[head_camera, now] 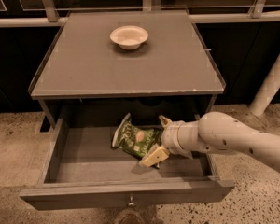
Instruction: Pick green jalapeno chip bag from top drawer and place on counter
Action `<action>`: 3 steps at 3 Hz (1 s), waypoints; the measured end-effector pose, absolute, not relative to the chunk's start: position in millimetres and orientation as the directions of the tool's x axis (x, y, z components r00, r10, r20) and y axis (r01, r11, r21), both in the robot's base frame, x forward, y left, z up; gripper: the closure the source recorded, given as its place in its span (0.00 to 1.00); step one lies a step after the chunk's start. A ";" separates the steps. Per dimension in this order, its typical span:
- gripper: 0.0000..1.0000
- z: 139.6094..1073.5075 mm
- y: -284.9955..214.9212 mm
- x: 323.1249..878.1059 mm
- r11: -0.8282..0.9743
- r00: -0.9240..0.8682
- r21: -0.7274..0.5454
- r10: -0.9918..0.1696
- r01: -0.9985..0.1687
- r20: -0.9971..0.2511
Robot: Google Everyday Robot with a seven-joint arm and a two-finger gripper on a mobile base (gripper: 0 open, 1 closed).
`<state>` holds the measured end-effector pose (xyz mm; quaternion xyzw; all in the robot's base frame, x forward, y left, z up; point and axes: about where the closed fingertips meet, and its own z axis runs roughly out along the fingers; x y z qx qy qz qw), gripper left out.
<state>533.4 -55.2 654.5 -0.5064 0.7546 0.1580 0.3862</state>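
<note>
The green jalapeno chip bag [136, 139] lies crumpled and tilted inside the open top drawer [126, 192], a little right of its middle. My gripper [159, 139] reaches into the drawer from the right. One finger sits behind the bag's right end and the other fingertip [154, 157] in front of it, and the gripper is open. The bag still rests low in the drawer. The grey counter [84, 73] lies above the drawer and carries no bag.
A white bowl [129, 36] stands at the back middle of the counter. The counter's front edge [126, 94] overhangs the rear of the drawer. A white post [270, 85] stands at the right. Speckled floor surrounds the cabinet.
</note>
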 end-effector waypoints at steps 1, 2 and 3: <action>0.00 648.3 -62.7 546.1 0.463 -0.192 -0.174 -0.640 -0.869 -0.745; 0.00 637.7 -63.9 552.0 0.495 -0.210 -0.167 -0.617 -0.853 -0.758; 0.00 616.1 -54.9 547.5 0.516 -0.262 -0.094 -0.574 -0.851 -0.776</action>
